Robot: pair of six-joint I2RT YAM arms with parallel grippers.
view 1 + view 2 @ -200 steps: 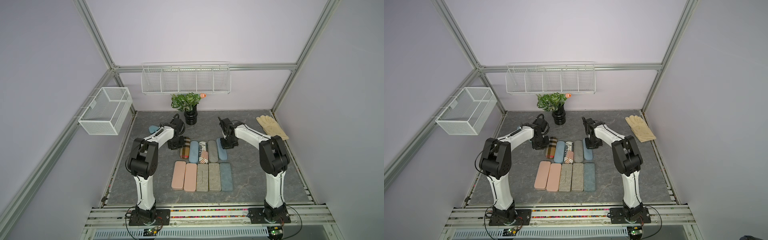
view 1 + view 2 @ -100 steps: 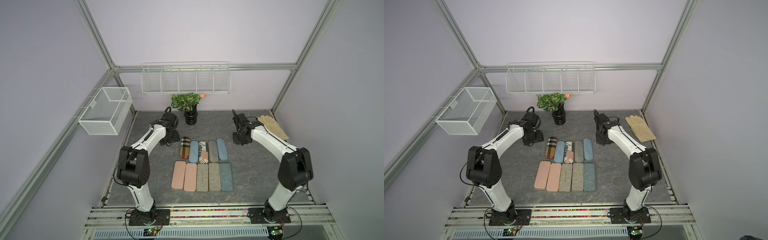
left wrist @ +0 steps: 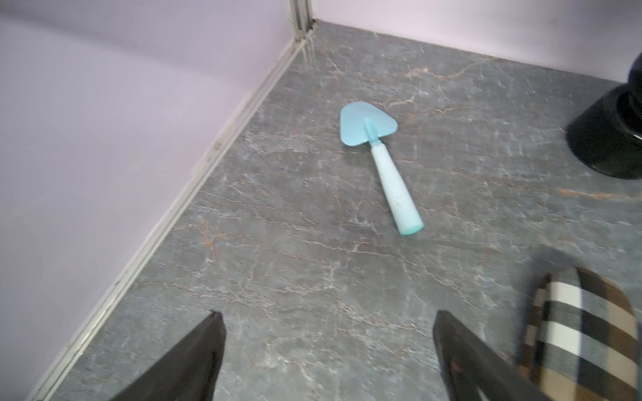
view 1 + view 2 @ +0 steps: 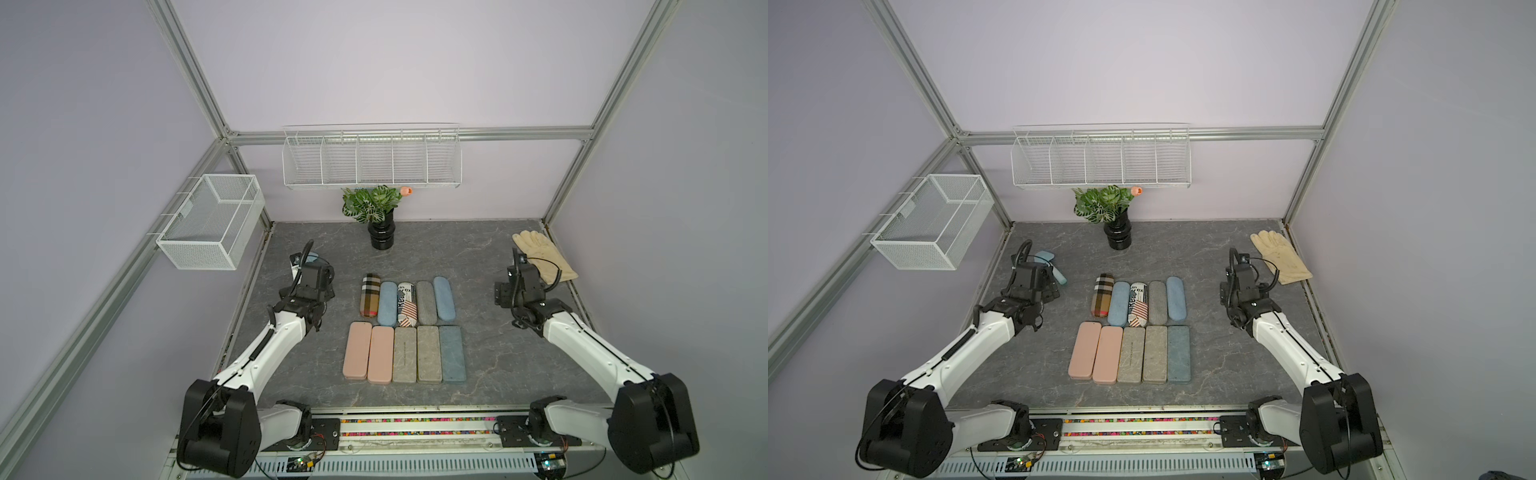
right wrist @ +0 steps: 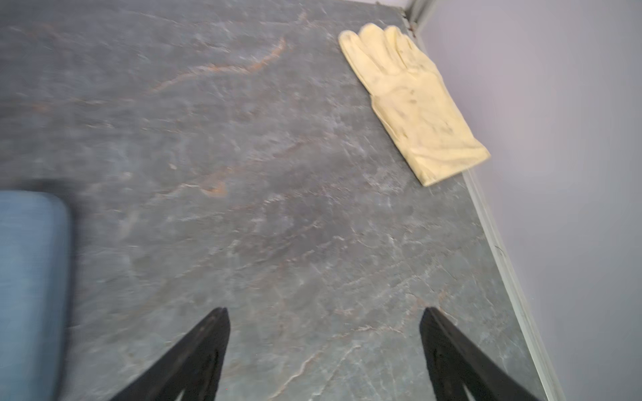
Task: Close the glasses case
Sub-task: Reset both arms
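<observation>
Several glasses cases lie shut in two rows mid-table in both top views. The back row runs from a plaid case point(image 4: 370, 300) to a rounded blue case point(image 4: 444, 298). The front row runs from a pink case point(image 4: 357, 351) to a flat blue case point(image 4: 452, 353). My left gripper point(image 4: 316, 286) hovers left of the rows, open and empty; in its wrist view point(image 3: 327, 314) the plaid case point(image 3: 583, 330) lies beside one finger. My right gripper point(image 4: 500, 295) hangs right of the rows, open and empty point(image 5: 323, 310), with a blue case point(image 5: 31, 277) off to its side.
A light blue trowel point(image 3: 378, 152) lies near the back left wall. A black vase with a plant point(image 4: 382, 232) stands at the back centre. A yellow glove point(image 4: 544, 259) lies at the back right. Wire baskets point(image 4: 212, 220) point(image 4: 372, 158) hang on the walls.
Both arms have drawn back from the ends of the back row of cases, outward toward the side walls. Both grippers have gone from shut to open.
</observation>
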